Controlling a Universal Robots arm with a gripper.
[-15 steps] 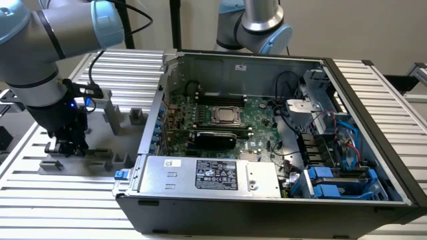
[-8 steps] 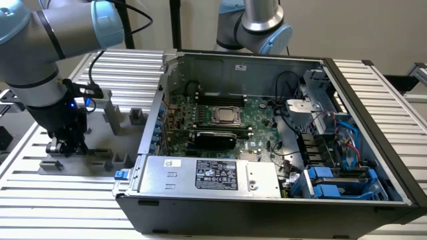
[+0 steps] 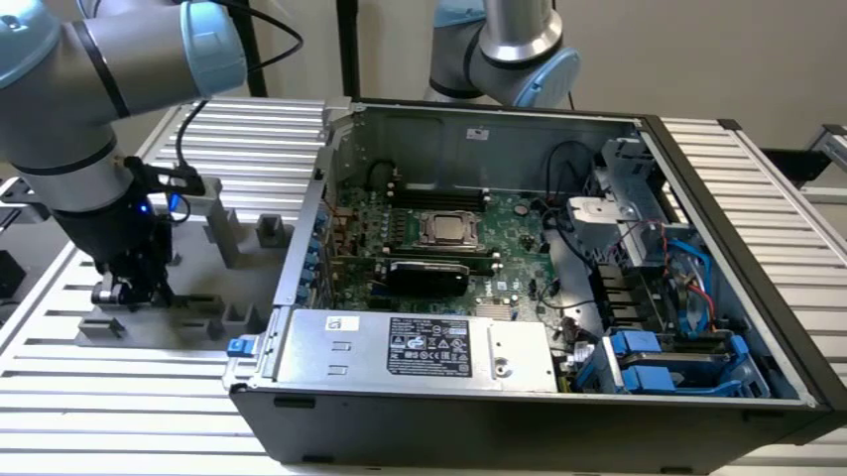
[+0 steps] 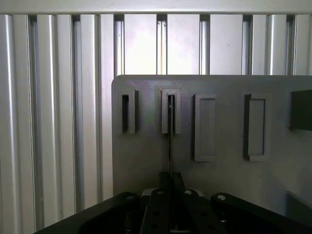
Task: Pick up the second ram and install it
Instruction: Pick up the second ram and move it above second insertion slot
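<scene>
In the wrist view the second ram appears edge-on as a thin dark line. It stands in a narrow slot of the grey holder plate. My gripper sits over its near end, with the black fingers pressed together around it. In the exterior view my gripper is low over the grey holder, at the exterior view's left of the open computer case. The stick itself is hidden there behind the gripper.
The motherboard lies inside the case with the CPU socket and the black memory slots behind it. A silver power supply sits at the case front. A second arm stands behind the case. The table is ribbed aluminium.
</scene>
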